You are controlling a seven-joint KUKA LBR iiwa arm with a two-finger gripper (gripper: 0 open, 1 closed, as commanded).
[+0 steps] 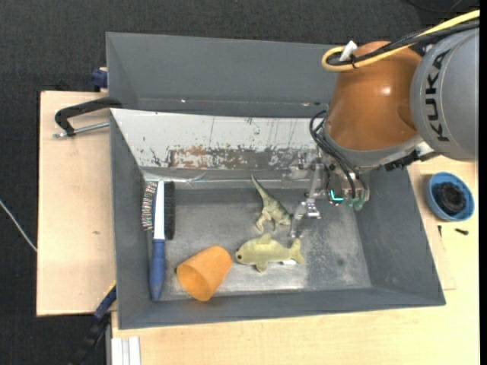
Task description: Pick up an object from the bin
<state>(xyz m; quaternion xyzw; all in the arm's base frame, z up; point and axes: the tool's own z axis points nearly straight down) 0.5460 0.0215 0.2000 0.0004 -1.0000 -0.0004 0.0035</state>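
Note:
My gripper (303, 220) hangs under the orange cover in the right half of the bin, its thin fingers pointing down. A yellow-green toy dinosaur (268, 207) lies just left of the fingertips. A pale yellow toy fish (268, 253) rests right below them on the bin floor. Nothing shows between the fingers, and they stand close together.
An orange cup (203, 272) lies on its side at the front, left of the fish. A brush with a blue and white handle (157, 230) lies along the left wall. The arm comes in from the upper right.

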